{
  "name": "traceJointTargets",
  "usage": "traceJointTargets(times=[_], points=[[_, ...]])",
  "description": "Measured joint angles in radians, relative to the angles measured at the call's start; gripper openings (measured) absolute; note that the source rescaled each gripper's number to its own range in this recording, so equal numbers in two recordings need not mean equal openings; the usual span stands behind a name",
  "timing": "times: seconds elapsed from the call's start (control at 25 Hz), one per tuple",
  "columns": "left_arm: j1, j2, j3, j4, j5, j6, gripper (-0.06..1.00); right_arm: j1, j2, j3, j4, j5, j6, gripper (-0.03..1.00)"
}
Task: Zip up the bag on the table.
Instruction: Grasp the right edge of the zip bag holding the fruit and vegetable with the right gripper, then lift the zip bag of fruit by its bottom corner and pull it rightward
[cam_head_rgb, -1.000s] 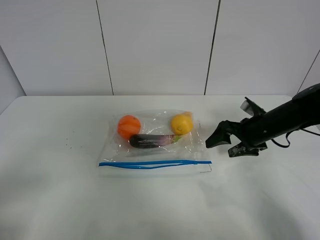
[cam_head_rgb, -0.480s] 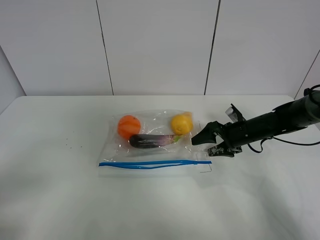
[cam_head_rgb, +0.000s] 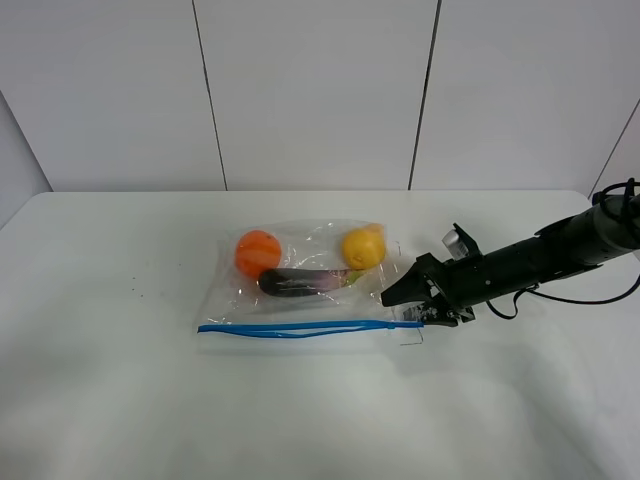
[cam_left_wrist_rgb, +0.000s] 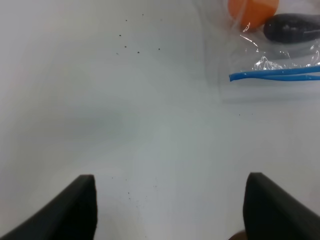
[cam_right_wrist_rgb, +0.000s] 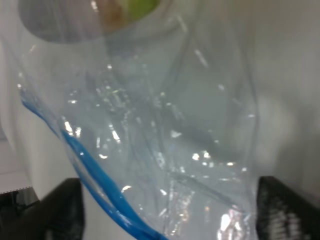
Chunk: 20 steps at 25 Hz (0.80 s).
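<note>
The clear bag (cam_head_rgb: 310, 285) lies flat on the white table (cam_head_rgb: 120, 390), holding an orange, a yellow fruit and a dark purple eggplant. Its blue zip strip (cam_head_rgb: 300, 328) runs along the near edge. My right gripper (cam_head_rgb: 405, 308) is open, low at the bag's right end, its jaws on either side of the strip's right corner. In the right wrist view the crinkly bag (cam_right_wrist_rgb: 165, 130) and blue strip (cam_right_wrist_rgb: 95, 175) fill the space between the open fingers (cam_right_wrist_rgb: 47, 210). My left gripper (cam_left_wrist_rgb: 170, 215) is open and empty above bare table, well short of the bag's left corner (cam_left_wrist_rgb: 272, 55).
A few dark specks (cam_head_rgb: 140, 291) lie on the table left of the bag. A white panelled wall (cam_head_rgb: 320, 90) stands behind the table. The right arm's cable (cam_head_rgb: 600, 290) trails near the right edge.
My right gripper has moved left and down, from open table right of the bag to the bag's right end at the zip strip. The bag has not moved.
</note>
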Motion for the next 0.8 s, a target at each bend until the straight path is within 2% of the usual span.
traceJointTargets(times=[0.24,0.32,0.8], points=[[0.0,0.0,0.0,0.0,0.0,0.0,0.84,0.0,0.0,0.0,-0.003,0.004,-0.001,0.12],[0.0,0.0,0.0,0.0,0.0,0.0,0.84,0.0,0.0,0.0,-0.003,0.012,-0.001,0.0],[0.0,0.0,0.0,0.0,0.0,0.0,0.84,0.0,0.0,0.0,0.018,0.104,0.008,0.0]])
